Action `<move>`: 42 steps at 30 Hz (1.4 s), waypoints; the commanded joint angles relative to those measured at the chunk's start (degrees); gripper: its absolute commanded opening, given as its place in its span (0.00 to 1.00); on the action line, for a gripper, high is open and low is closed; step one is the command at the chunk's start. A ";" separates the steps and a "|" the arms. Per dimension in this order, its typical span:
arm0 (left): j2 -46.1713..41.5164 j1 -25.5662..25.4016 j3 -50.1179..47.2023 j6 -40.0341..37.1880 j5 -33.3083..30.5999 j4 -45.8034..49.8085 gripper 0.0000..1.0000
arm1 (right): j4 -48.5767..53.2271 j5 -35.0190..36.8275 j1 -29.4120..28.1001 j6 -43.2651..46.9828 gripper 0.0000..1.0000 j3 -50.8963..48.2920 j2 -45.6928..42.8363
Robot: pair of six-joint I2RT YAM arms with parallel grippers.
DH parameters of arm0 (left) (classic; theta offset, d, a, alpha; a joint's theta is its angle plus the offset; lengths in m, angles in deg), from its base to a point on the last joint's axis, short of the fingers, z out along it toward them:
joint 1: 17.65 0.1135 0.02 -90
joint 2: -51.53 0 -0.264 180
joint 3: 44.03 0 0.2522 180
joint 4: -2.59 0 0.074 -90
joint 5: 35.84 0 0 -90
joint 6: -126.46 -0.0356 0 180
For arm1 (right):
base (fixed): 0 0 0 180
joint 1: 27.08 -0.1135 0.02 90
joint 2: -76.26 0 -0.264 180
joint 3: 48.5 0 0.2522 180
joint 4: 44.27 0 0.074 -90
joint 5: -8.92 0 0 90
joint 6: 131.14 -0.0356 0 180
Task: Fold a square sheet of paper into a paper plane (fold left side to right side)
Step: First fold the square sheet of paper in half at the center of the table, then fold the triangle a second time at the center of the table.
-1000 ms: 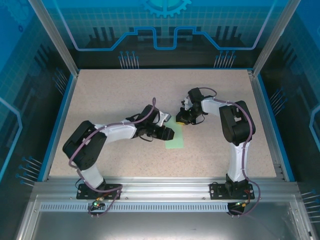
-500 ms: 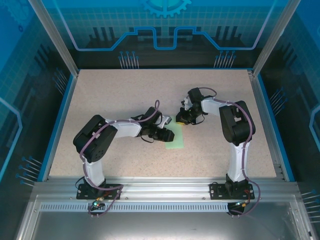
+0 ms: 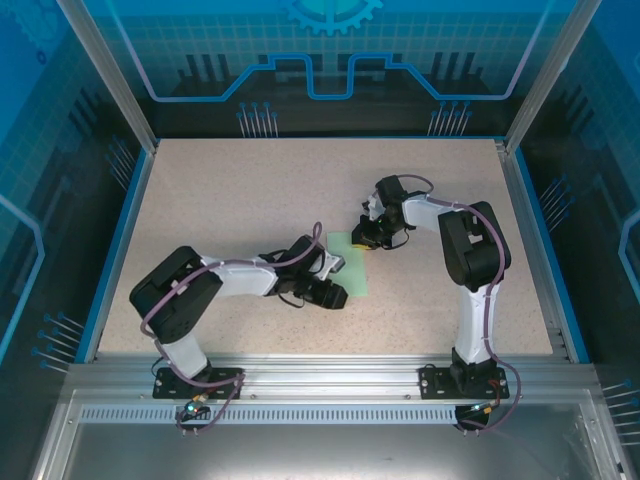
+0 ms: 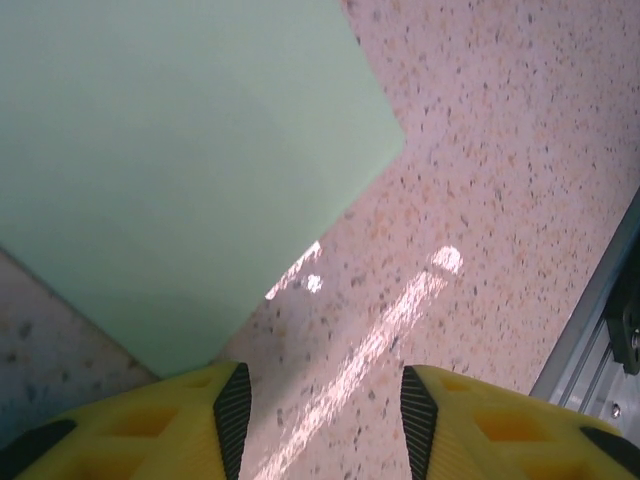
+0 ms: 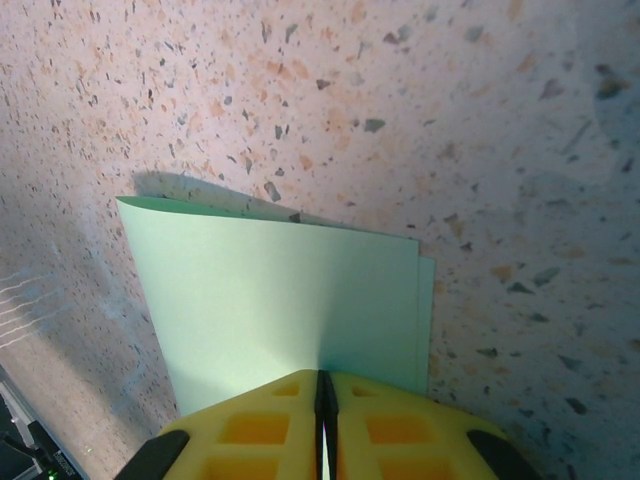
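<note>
The square sheet of paper point(image 3: 352, 265) is pale mint green and lies folded in half on the table, a narrow strip running near to far. In the right wrist view the paper point(image 5: 280, 300) shows two layers slightly offset at one edge. My right gripper point(image 3: 372, 241) is shut, and its closed tips point(image 5: 325, 385) rest on the sheet's far right end. My left gripper point(image 3: 333, 296) is at the sheet's near left corner. It is open point(image 4: 322, 420) over bare table, one finger point(image 4: 215, 410) at the corner of the paper point(image 4: 170, 150).
A speckled beige table point(image 3: 230, 200) is bounded by blue rails and transparent walls. An aluminium frame point(image 3: 320, 375) runs along the near edge, and it shows in the left wrist view as a metal rail point(image 4: 600, 330) to the right.
My left gripper has slid toward the near edge along the sheet's left side, uncovering more of the paper's far end. The right gripper has stayed in place.
</note>
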 commanded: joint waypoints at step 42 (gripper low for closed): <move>3.33 6.21 8.67 14.89 -10.61 3.93 0.52 | 0.79 -0.60 0.62 8.87 0.53 -2.86 -5.35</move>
